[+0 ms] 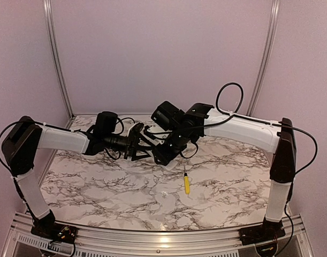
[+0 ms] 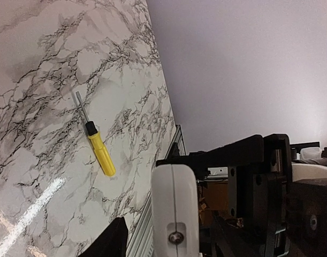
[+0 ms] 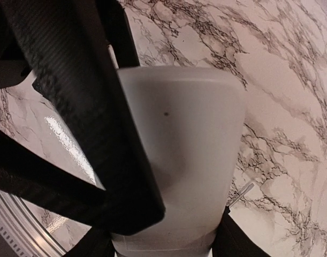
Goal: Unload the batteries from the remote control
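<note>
Remote control (image 3: 190, 160) lengthwise, rounded end farthest

This looks like a robotics lab test cell. A white worktop with grey marble veining (image 1: 99, 187) is boxed in by plain pale lilac wall panels (image 1: 163, 48) and silver aluminium corner posts (image 1: 56, 53). A ribbed aluminium rail (image 1: 152, 238) along the near edge carries a cabled white-and-black left robot arm (image 1: 61, 140) and a matching right robot arm (image 1: 243, 128).
</note>
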Robot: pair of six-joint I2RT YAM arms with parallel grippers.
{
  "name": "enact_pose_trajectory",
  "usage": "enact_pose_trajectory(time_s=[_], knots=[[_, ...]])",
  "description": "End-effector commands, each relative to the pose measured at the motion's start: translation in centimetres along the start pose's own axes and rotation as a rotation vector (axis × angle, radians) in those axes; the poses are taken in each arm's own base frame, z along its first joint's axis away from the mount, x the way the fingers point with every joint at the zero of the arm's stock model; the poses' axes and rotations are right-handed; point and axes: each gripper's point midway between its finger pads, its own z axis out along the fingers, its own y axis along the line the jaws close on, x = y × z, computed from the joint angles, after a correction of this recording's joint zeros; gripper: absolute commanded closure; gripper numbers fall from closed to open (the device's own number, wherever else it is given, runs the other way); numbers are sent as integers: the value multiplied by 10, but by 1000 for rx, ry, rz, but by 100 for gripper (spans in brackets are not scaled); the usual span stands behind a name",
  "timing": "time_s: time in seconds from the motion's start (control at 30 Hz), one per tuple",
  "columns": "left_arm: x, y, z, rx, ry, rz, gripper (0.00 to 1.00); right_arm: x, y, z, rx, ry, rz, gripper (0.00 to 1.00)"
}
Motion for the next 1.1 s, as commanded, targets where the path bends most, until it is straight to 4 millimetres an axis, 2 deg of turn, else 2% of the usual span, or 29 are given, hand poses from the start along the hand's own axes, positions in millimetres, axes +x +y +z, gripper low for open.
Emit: enact_pose_trajectory(time_s=[0.0, 0.23, 0.4, 0.57, 0.9, 0.97, 1.07], knots=[[-3, -10, 9, 39, 28, 20, 46, -11, 9, -5, -25, -22, -40, 70], [-5, -13, 12, 62, 29, -3, 57, -12, 11, -7, -33, -25, -68, 69], [-3, -9, 13, 61, 40, -15, 61, -12, 10, -7, -30, -24, -70, 69], [-4, -9, 14, 63, 41, -13, 80, -14, 10, -7, -31, -29, -76, 69], [-3, -11, 13, 65, 45, -19, 99, -15, 9, -7, -22, -33, -72, 68], [-3, -12, 13, 67, 43, -16, 100, -15, 8, -7, -16, -33, -68, 66], [-4, -15, 12, 68, 37, -13, 100, -15, 8, -8, -18, -30, -62, 58]])
